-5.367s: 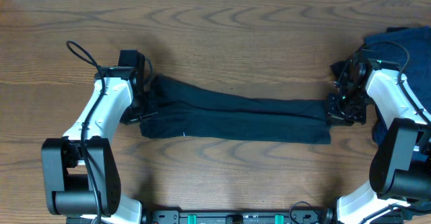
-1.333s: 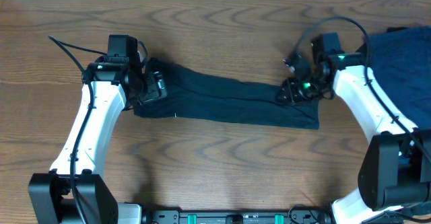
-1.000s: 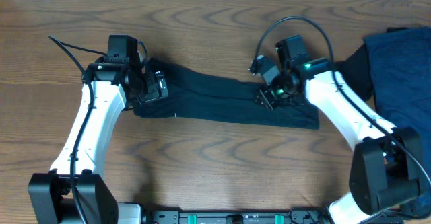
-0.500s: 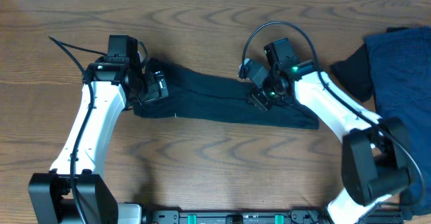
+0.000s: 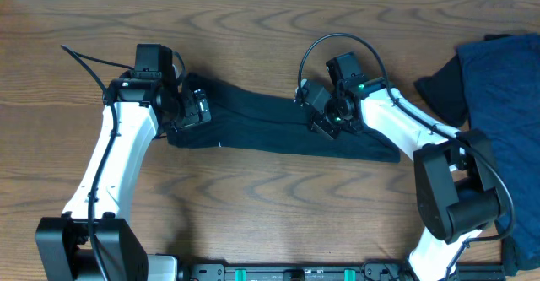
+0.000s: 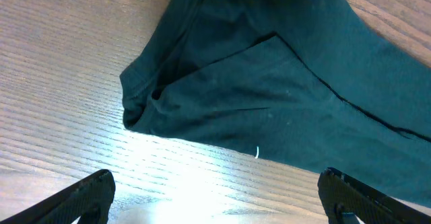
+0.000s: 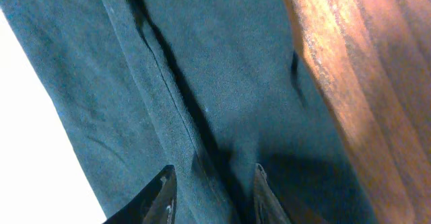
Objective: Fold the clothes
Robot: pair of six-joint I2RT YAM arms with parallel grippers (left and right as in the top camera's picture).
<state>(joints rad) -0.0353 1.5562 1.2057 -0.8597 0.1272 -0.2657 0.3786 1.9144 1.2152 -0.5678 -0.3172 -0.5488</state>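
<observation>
The clothes in hand are one very dark T-shirt (image 5: 261, 127), folded into a long strip across the middle of the table. My left gripper (image 5: 192, 112) hovers at the strip's left end. In the left wrist view that gripper (image 6: 217, 189) is wide open over bare wood, just short of the shirt's bunched end (image 6: 269, 96). My right gripper (image 5: 323, 119) is down on the strip right of its middle. In the right wrist view it (image 7: 212, 196) stands half open, the fingers (image 7: 160, 196) resting on flat fabric (image 7: 202, 83) with a fold seam running between them.
A pile of navy-blue clothes (image 5: 502, 78) lies at the right edge of the table, with a darker piece (image 5: 439, 91) sticking out towards the strip. Bare wooden tabletop (image 5: 270, 213) surrounds the shirt. The right arm's cable (image 5: 325, 43) loops above the strip.
The right gripper has travelled left along the strip, from near its right end to right of its middle. The strip's right end has moved back and a little left. The left gripper has risen and opened.
</observation>
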